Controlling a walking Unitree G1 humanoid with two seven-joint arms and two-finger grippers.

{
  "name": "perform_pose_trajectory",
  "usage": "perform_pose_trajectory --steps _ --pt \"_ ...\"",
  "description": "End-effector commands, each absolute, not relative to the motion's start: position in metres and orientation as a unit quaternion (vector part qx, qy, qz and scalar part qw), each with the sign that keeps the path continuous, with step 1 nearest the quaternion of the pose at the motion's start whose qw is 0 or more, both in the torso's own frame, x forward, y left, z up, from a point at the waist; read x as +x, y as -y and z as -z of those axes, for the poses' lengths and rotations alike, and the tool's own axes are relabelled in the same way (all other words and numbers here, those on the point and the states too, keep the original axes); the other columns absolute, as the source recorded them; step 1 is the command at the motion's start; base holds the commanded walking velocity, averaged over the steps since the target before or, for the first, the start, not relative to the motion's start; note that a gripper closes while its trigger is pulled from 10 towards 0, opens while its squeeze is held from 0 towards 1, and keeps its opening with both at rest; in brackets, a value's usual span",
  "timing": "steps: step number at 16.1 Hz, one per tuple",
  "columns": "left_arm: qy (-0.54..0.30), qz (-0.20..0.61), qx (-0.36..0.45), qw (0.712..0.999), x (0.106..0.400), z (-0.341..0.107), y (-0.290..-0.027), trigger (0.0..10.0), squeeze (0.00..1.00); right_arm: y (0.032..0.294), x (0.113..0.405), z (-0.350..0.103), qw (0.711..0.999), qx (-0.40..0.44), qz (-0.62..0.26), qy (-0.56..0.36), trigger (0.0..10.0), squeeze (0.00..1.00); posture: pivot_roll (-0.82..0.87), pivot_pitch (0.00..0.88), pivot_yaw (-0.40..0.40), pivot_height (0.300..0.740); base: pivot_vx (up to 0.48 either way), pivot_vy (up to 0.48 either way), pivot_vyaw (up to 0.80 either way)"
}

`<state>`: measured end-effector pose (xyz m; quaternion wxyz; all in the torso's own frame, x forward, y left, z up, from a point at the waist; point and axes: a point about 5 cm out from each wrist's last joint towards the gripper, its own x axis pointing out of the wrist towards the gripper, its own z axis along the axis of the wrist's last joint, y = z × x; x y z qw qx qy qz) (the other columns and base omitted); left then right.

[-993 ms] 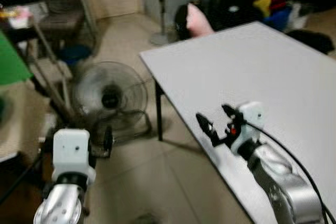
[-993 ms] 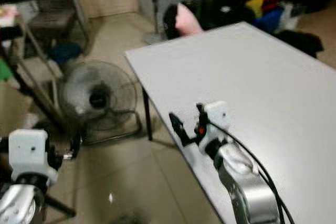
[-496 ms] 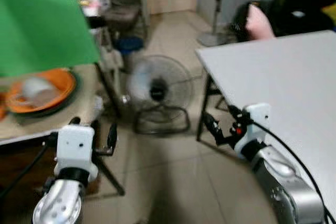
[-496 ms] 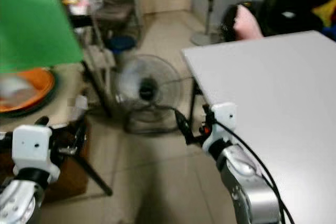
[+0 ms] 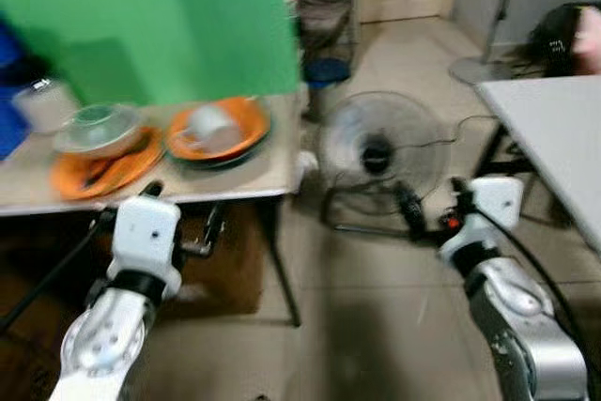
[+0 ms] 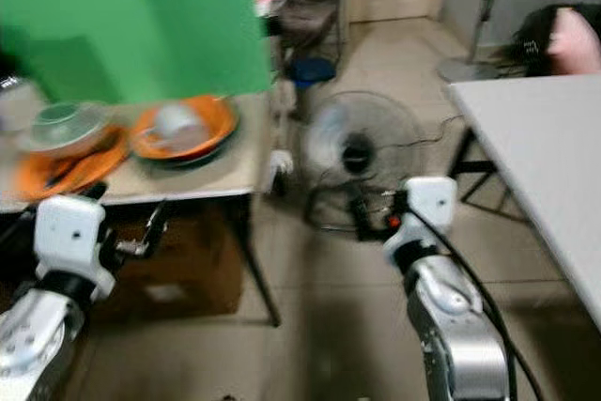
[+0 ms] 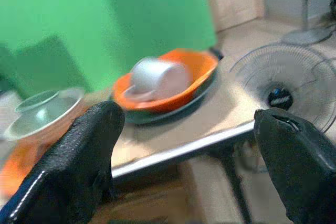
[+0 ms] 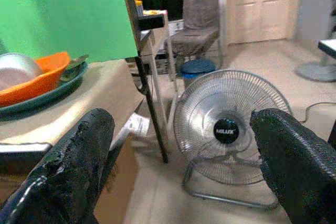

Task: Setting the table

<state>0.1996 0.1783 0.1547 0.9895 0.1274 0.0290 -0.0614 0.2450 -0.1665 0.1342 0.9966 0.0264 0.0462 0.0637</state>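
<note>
Up close: white cup [image 7: 157, 78] in orange bowl [image 7: 197, 72].

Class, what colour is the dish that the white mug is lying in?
Orange: the shallow orange dish holding the white mug, clearest in the left wrist view.

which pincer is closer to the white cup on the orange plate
Left. The left pincer is held higher than the table top, in front of the side table's near edge. The right pincer is across the floor, by the fan.

2 silver arms, white wrists, black pincers.
</note>
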Motion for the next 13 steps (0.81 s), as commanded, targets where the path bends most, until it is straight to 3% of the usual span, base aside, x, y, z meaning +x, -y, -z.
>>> perform_pose_trajectory --steps 1,4,9,13 --pt "-0.030 0.062 0.126 0.990 0.202 -0.154 -0.182 10.0 0.00 0.166 0.249 -0.142 0.998 0.016 -0.059 -0.022 10.0 0.00 -0.10 0.000 0.133 0.740 0.000 0.281 0.00" --pt "-0.021 0.063 0.122 0.990 0.208 -0.155 -0.182 10.0 0.00 0.171 0.254 -0.146 0.999 -0.019 -0.043 -0.014 10.0 0.00 -0.10 0.000 0.125 0.740 0.000 0.285 0.00" --pt "-0.023 0.026 0.080 0.996 0.199 -0.154 -0.181 10.0 0.00 0.153 0.251 -0.140 0.990 0.055 -0.120 -0.058 10.0 0.00 -0.09 0.001 0.083 0.740 0.000 0.297 0.00" --pt "-0.015 -0.004 0.060 0.998 0.194 -0.160 -0.180 10.0 0.00 0.139 0.248 -0.138 0.983 0.047 -0.163 -0.067 10.0 0.00 -0.07 0.011 0.065 0.740 0.000 0.000 0.00"
